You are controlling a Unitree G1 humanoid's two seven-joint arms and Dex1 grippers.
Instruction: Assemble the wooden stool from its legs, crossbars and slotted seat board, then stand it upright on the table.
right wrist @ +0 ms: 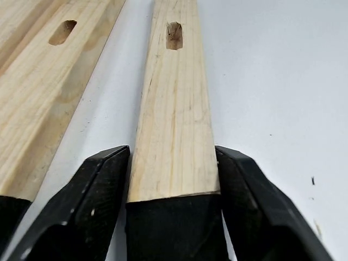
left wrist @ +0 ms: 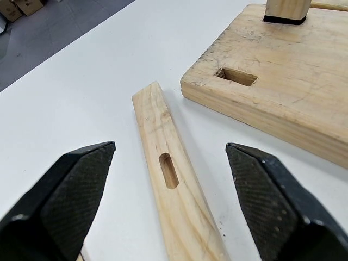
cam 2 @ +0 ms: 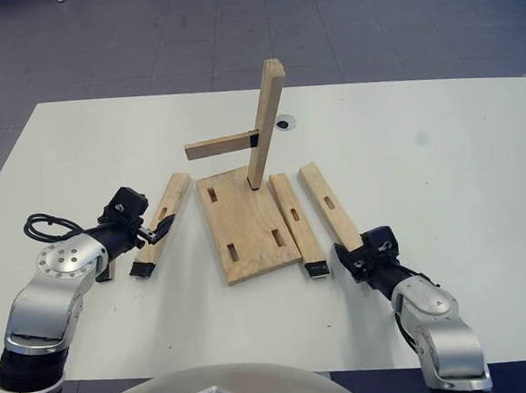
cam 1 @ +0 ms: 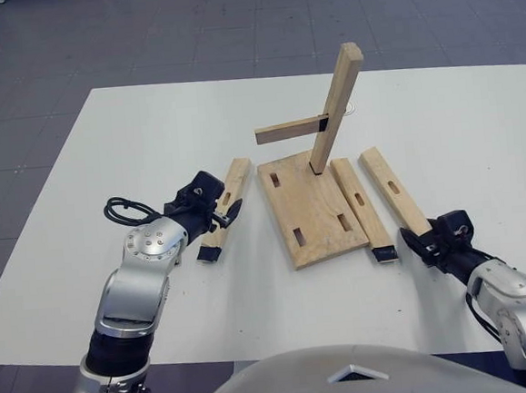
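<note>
The slotted seat board (cam 1: 303, 213) lies flat mid-table. One leg (cam 1: 338, 104) stands upright in its far right slot, and a crossbar (cam 1: 285, 132) juts from that leg toward the left. A loose leg (cam 1: 231, 192) lies left of the board, and my left gripper (left wrist: 168, 149) is open astride it, its fingers well apart from the wood. Two more legs lie right of the board, an inner leg (cam 1: 359, 205) and an outer leg (cam 1: 392, 189). My right gripper (right wrist: 173, 152) is shut on the outer leg's (right wrist: 174, 103) black-capped near end, which rests on the table.
The white table (cam 1: 140, 133) has open room at the far left and far right. A small round grommet (cam 1: 351, 108) sits behind the upright leg. A sliver of another wooden piece (cam 2: 106, 270) shows under my left arm. The front table edge is close to both forearms.
</note>
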